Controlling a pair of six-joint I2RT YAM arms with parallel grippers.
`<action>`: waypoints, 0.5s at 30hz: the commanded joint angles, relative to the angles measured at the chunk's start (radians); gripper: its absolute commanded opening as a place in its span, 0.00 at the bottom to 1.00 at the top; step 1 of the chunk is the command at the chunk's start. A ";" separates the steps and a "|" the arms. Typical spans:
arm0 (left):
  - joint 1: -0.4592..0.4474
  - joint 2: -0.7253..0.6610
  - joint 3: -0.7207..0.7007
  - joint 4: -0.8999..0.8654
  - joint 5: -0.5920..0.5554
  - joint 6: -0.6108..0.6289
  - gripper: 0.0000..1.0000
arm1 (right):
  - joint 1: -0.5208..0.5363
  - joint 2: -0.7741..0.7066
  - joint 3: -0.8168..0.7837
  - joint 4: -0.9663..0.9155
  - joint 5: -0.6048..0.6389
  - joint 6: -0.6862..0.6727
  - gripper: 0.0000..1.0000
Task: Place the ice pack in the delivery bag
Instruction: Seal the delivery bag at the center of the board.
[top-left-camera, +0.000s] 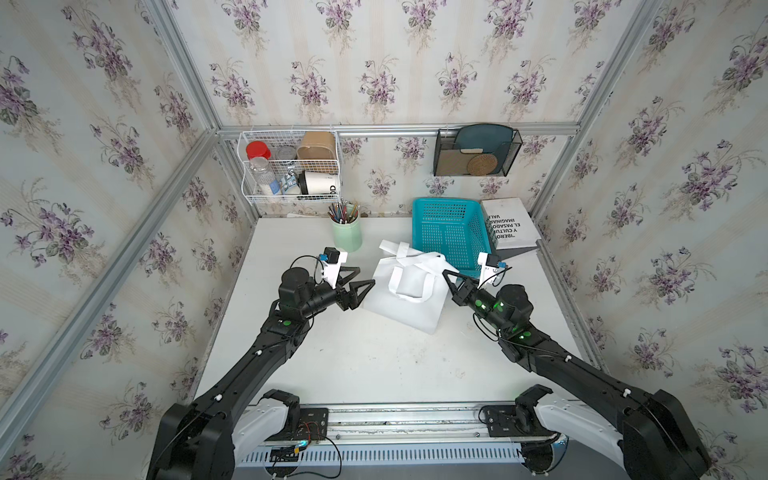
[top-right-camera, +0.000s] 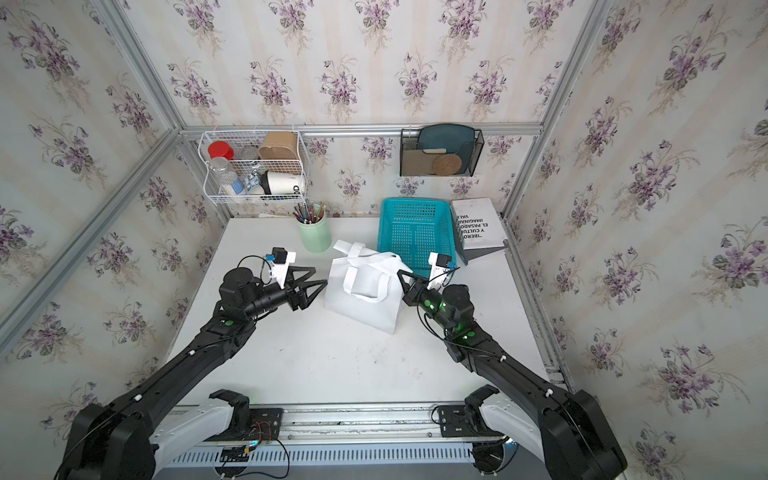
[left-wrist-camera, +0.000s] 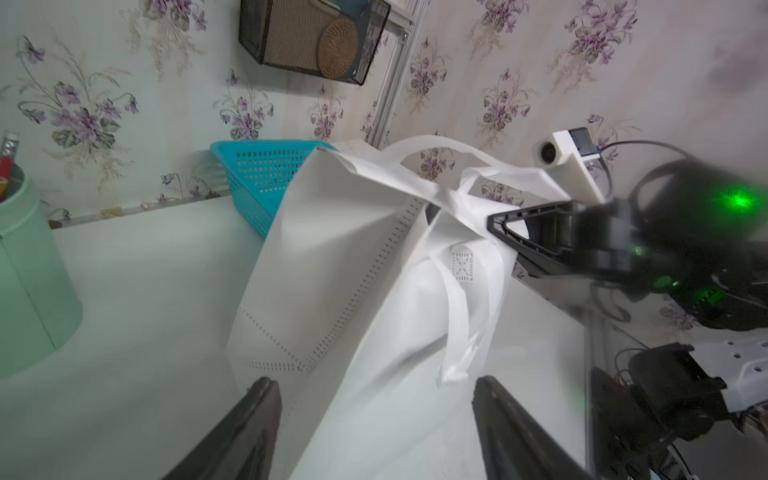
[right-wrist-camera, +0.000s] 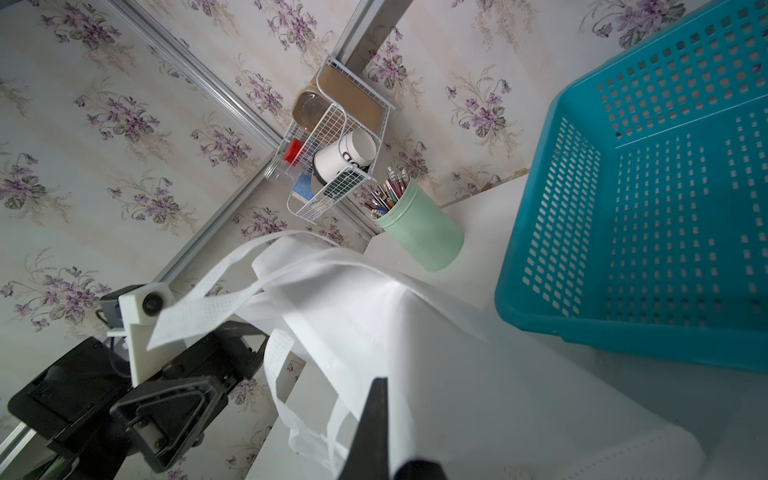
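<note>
While the bag (top-left-camera: 409, 299) slumps at frame centre on the surface (top-left-camera: 374, 365), the right gripper (top-left-camera: 445, 274) is pinched shut on its rim at frame right, and the left gripper (top-left-camera: 365, 275) stands open just beside its other side. Bag judged light and limp; best held by rim or strap. No ice pack shows in any view; bag interior hidden.

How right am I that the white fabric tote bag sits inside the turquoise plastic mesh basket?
Wrong: the white fabric tote bag sits on the white table in front of the turquoise plastic mesh basket, not inside, as a top view shows.
</note>
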 joint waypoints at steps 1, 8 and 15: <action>0.001 0.039 -0.002 0.235 -0.027 -0.052 0.76 | 0.000 -0.003 0.016 -0.014 -0.022 -0.035 0.01; 0.001 -0.011 0.049 0.107 -0.242 0.041 0.74 | 0.000 0.014 0.069 -0.058 -0.056 -0.077 0.30; 0.001 -0.120 0.214 -0.128 -0.468 0.119 0.76 | 0.000 -0.062 0.111 -0.163 -0.069 -0.152 0.52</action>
